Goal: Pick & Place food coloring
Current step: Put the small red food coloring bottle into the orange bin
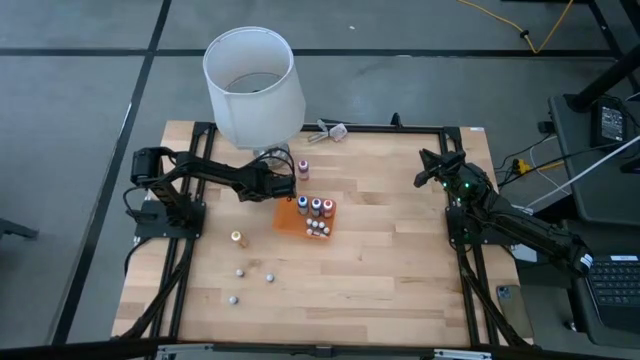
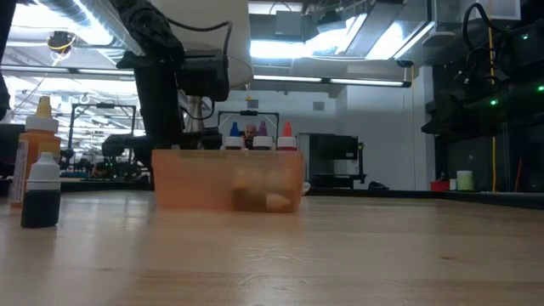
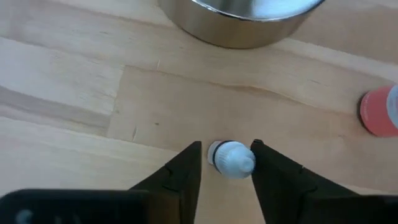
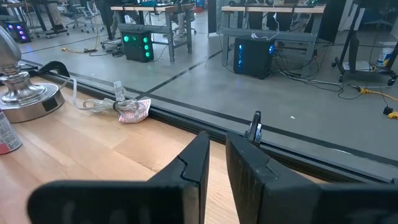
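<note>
My left gripper is at the left edge of the flat orange tray, angled steeply down and closing on a tiny white-capped food coloring bottle. Only the bottle's cap shows; its body is hidden beneath it. Several more food coloring bottles stand in the tray, and their caps show above its wall in the low view. A red one stands on the table nearby. My right gripper is shut and rests at the right side, touching nothing. My left gripper has the small bottle's white cap between its two fingers, one on each side. The fingers come from above, slanting down from the table's left. Whether the bottle stands on the wood or is lifted I cannot tell.
The big white-shaded lamp stands just behind my left gripper, its metal base close to the fingers. A yellow bottle and three small bottles lie on the near left of the table. A crumpled wrapper lies at the far edge.
</note>
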Action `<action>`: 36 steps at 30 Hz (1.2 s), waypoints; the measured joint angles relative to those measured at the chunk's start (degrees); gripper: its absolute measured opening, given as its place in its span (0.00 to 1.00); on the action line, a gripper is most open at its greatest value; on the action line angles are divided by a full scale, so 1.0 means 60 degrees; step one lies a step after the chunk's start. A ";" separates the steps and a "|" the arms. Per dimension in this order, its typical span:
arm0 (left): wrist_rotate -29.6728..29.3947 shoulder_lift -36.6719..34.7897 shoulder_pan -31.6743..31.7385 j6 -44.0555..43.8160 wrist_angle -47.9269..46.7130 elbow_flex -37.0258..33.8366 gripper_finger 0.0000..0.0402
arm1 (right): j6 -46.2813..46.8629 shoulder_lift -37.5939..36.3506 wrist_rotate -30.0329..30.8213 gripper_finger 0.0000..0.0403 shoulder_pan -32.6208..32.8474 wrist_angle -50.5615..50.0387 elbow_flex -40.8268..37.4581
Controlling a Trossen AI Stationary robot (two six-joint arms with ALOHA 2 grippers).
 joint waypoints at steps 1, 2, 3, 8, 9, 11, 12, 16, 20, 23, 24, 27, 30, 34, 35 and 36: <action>-0.0002 -0.0001 -0.0017 0.0125 0.0000 0.0000 0.31 | 0.0000 0.0000 0.0000 0.14 0.0002 -0.0001 0.0000; -0.0002 -0.0001 -0.0040 0.0238 -0.0002 0.0000 0.30 | 0.0000 -0.0003 -0.0001 0.14 -0.0002 -0.0003 0.0000; -0.0002 -0.0001 -0.0056 0.0329 -0.0002 0.0000 0.28 | 0.0000 -0.0001 -0.0004 0.14 -0.0002 -0.0003 0.0000; -0.0006 -0.0005 -0.0084 0.1064 0.0000 0.0000 0.24 | 0.0000 0.0000 -0.0001 0.14 0.0001 -0.0001 0.0000; -0.0013 -0.0028 -0.0109 0.1240 0.0000 0.0004 0.23 | 0.0000 -0.0002 -0.0002 0.14 0.0000 -0.0004 0.0000; -0.0014 -0.0189 -0.0187 0.1566 -0.0124 0.0004 0.21 | 0.0000 0.0000 -0.0002 0.14 0.0001 0.0000 0.0000; -0.0057 -0.0280 -0.0234 0.1691 -0.0169 0.0004 0.21 | 0.0000 0.0000 0.0000 0.14 0.0001 0.0000 0.0000; -0.0542 -0.0885 -0.0340 0.2014 -0.0827 0.0004 0.20 | 0.0000 0.0000 -0.0004 0.14 0.0002 0.0000 0.0000; -0.0752 -0.1633 -0.0490 0.2374 -0.1614 0.0004 0.20 | 0.0000 -0.0004 -0.0004 0.14 0.0000 0.0000 0.0000; -0.0755 -0.2248 -0.0657 0.2868 -0.2068 0.0004 0.20 | 0.0000 -0.0004 -0.0004 0.14 0.0000 0.0000 0.0000; -0.0743 -0.2474 -0.0728 0.3095 -0.2137 0.0004 0.20 | 0.0000 -0.0004 -0.0004 0.14 0.0000 -0.0002 -0.0002; -0.0552 -0.3155 -0.0927 0.3927 -0.2242 0.0004 0.19 | 0.0000 -0.0004 0.0000 0.14 0.0002 0.0000 0.0000; -0.0137 -0.3819 -0.1031 0.4946 -0.2247 0.0004 0.19 | 0.0000 -0.0003 -0.0003 0.14 0.0001 -0.0004 0.0000; 0.0575 -0.4558 -0.1058 0.6433 -0.2327 0.0004 0.19 | 0.0000 -0.0004 -0.0001 0.14 -0.0001 0.0000 0.0000; 0.0763 -0.4713 -0.1058 0.6813 -0.2392 0.0004 0.19 | 0.0000 -0.0004 -0.0003 0.14 -0.0002 0.0000 0.0000; 0.0912 -0.4865 -0.1058 0.7163 -0.2453 0.0004 0.19 | 0.0000 0.0000 -0.0004 0.14 0.0002 -0.0004 0.0000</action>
